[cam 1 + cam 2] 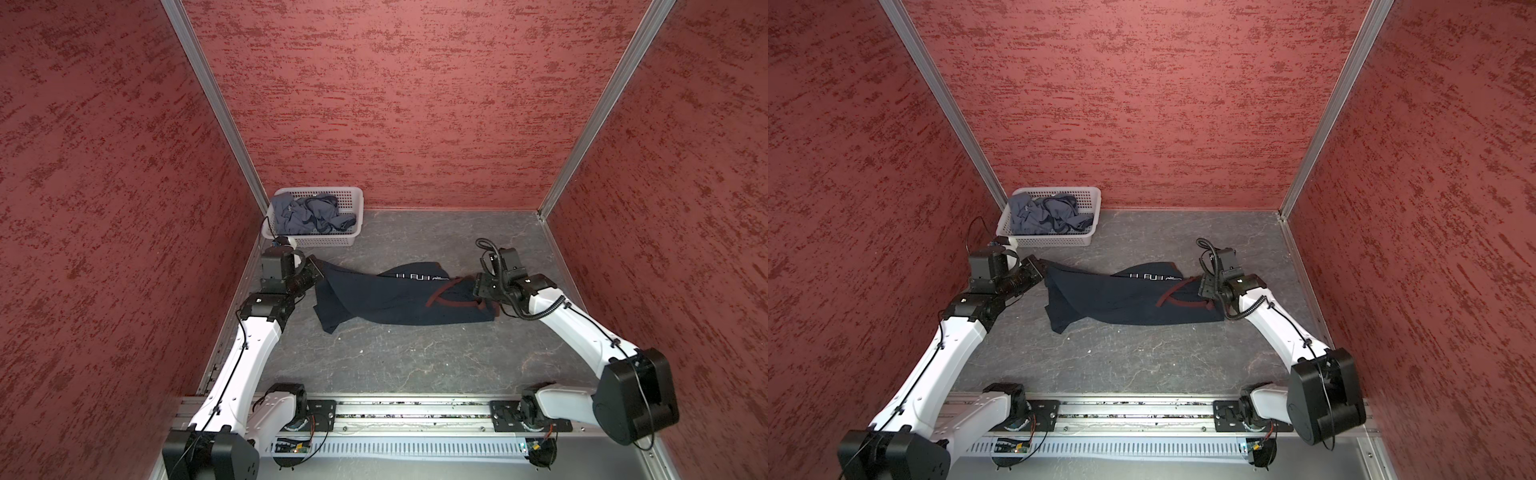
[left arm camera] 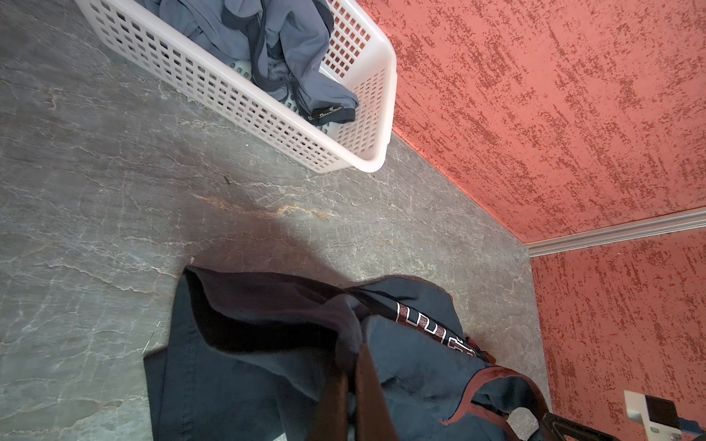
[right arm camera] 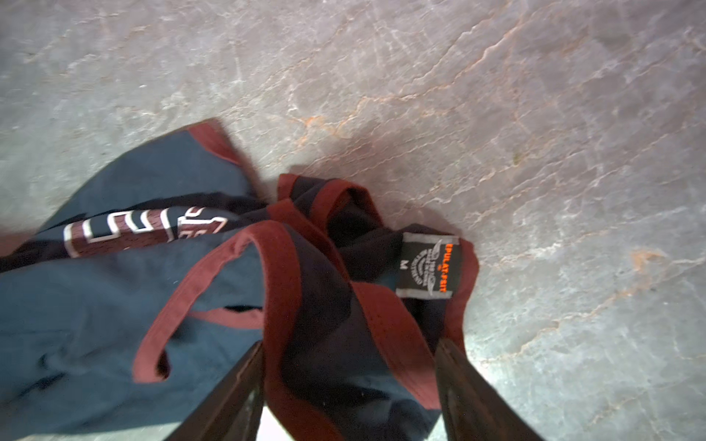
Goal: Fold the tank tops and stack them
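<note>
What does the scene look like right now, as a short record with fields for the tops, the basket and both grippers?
navy top: stretched out, rumpled, on the table between the grippers
grey top: crumpled in the basket
basket: back left corner of the table
left gripper: shut on the navy top's left end
right gripper: open, jaws either side of the collar end
stack: none yet
</note>
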Motion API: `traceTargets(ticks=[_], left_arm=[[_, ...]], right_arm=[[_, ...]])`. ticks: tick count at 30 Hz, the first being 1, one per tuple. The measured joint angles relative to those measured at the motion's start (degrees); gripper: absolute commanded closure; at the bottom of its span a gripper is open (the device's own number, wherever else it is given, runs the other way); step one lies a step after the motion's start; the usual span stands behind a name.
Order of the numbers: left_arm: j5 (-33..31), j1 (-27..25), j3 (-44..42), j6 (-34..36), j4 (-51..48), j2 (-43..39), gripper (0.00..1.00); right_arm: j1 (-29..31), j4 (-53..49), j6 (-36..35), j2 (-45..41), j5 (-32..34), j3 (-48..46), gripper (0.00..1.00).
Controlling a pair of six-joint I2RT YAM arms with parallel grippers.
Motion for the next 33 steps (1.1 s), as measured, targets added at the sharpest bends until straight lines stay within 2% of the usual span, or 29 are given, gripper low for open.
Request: traceTargets(ticks=[6,11,14,22,29,33], left_arm=[[-0.11,1.09,0.00,-0.02,-0.02,1.22,1.00],[-0.87,3.30,0.00,-1.16,-0.33,2.29,1.00],[-2.80,5.31,0.00,-2.56,-1.88,2.45,1.00],[-5.51,14.91,-2.54,-5.40,-5.33,0.87,1.00],[-7.65,16.39,-2.93,-6.25,-7.85,0.87,1.00],[-7.61,16.70,-2.93,-6.25,-8.04,1.05,1.00]], right_arm=[[0.00,-3.74,0.00,-3.19,1.11,0.22,0.21],[-0.17,-4.87,0.13,-0.98,4.61,0.22,0.18],[-1.99,-3.32,0.46,0.72,4.20,-0.74,0.17],[-6.73,-0.59,-0.96,0.46,-3.63,-1.40,0.14],[-9.94,0.57,-2.36,-1.53,-11.89,-1.40,0.14],[-10.34,0.26,-3.13,-1.77,-13.14,-1.22,0.17]])
